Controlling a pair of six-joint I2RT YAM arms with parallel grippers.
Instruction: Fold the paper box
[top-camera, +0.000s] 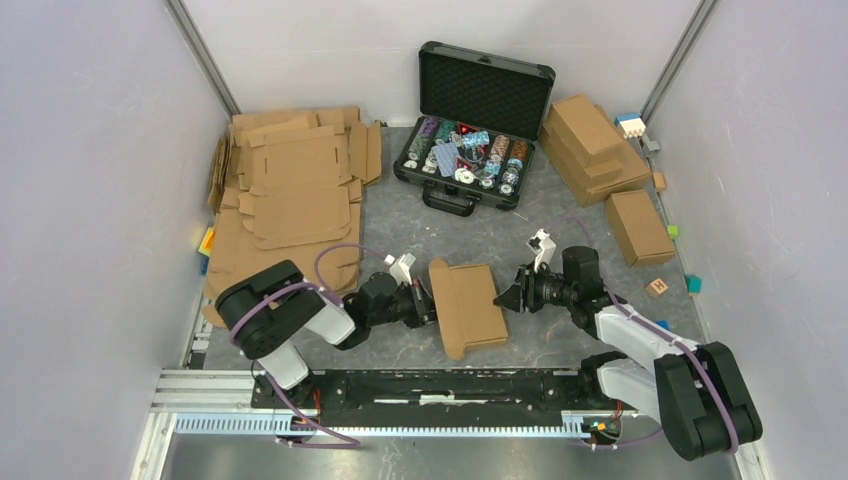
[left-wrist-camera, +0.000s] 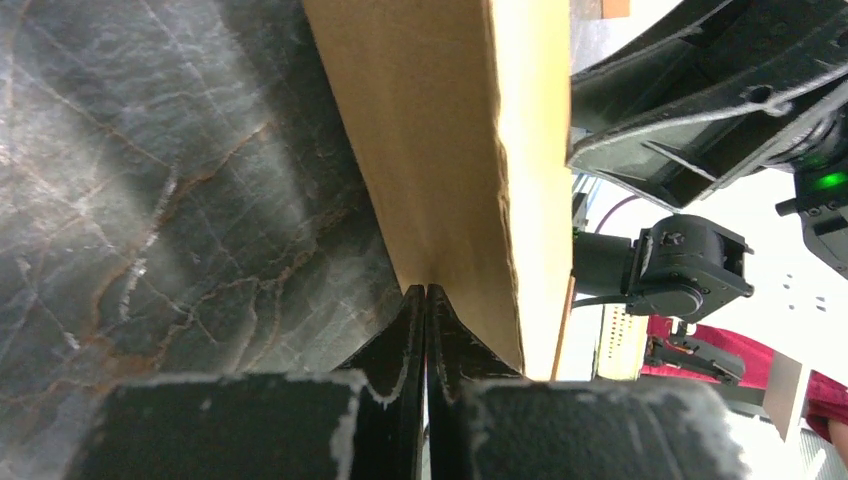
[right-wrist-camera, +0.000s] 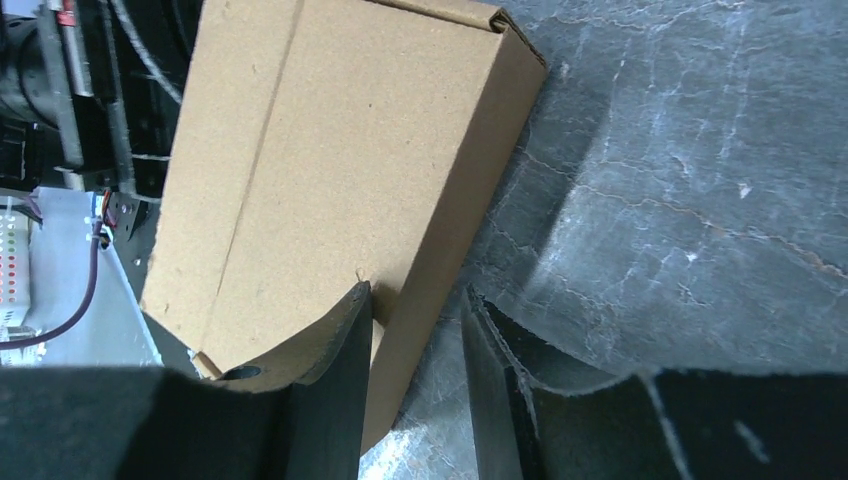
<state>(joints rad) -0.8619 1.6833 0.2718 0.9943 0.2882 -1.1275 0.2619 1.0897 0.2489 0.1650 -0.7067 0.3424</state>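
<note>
Roughly near-to-far: long axis of paper box (top-camera: 470, 305).

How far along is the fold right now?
Nearly done: the paper box's lid is down, but its tuck flap still sticks out at the left. In hand: left jaws, shut, touch its left side; right jaws, open, meet its right edge. Left: the final tuck, then release.

- The top view is bright and even, lit from above. The paper box (top-camera: 470, 305) throws only a short, soft shadow, and everything is sharp.
- In the left wrist view a pale sheen lies on the dark table (left-wrist-camera: 150, 200). The background at right is blown out white.
- In the right wrist view the paper box shades the table beside it. The right gripper (right-wrist-camera: 415, 320) is dark and slightly soft.
</note>
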